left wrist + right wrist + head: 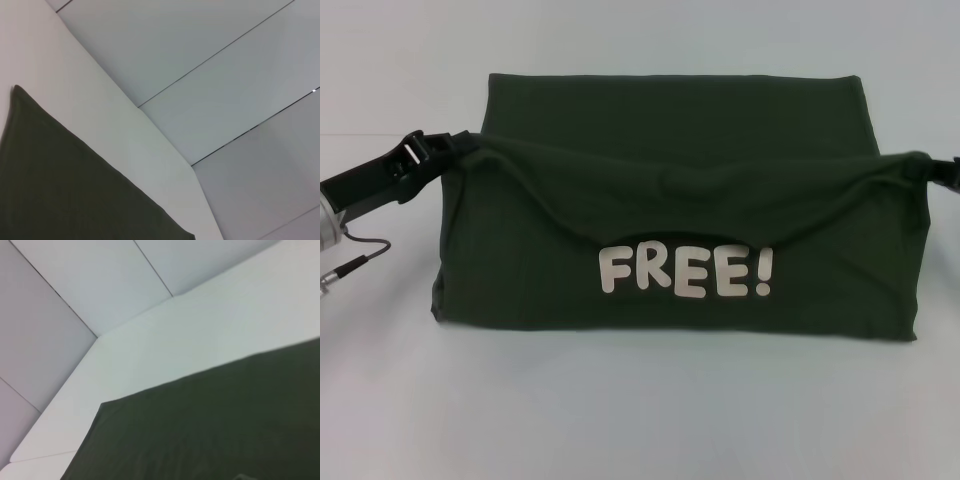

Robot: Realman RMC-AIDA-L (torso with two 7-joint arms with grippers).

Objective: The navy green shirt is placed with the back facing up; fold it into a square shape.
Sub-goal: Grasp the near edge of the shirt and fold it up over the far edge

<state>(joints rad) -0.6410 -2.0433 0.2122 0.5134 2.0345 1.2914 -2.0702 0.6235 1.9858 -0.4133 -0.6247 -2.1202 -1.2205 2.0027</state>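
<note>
Spreading across the white table (640, 420), the navy green shirt (680, 290) is seen partly folded, its near edge lifted so that white "FREE!" lettering (686, 271) faces forward. At the shirt's left corner the left gripper (455, 145) is clamped on the raised fabric. At the shirt's right corner the right gripper (932, 168) is likewise closed on the raised edge.
</note>
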